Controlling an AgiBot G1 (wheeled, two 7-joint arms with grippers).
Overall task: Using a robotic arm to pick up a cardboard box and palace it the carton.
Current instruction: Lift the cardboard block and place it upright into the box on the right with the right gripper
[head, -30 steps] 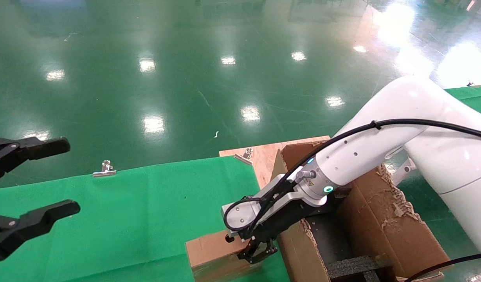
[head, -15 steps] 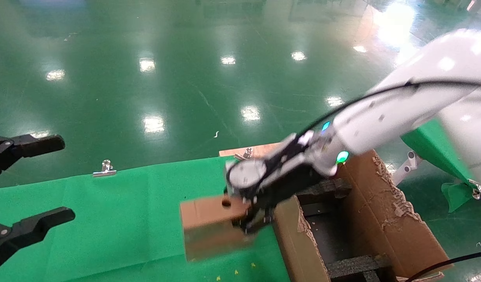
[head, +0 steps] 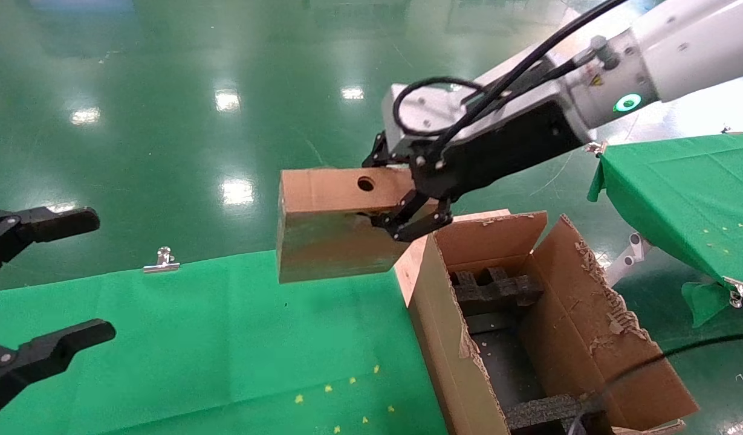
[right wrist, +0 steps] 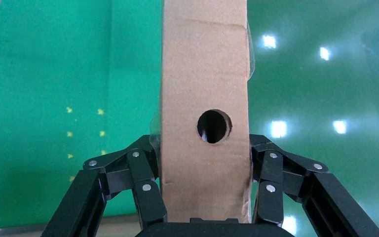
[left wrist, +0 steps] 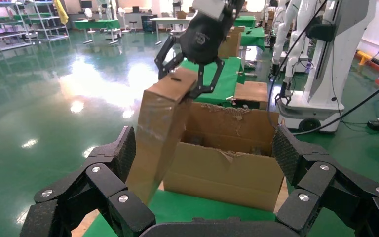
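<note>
Above the green cloth [head: 226, 338], right gripper [head: 401, 199] is clamped on the box [head: 329, 235]. Carton [head: 589, 338] sits just beside. Left gripper [head: 38, 290] idles wide open.

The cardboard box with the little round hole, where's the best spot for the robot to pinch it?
Best across its thin width at one end, as the right gripper does now, with a finger on each broad face. The cardboard box is flat and narrow there, so the fingers can span it. Coming from the end leaves the rest hanging free to lower into the carton.
</note>
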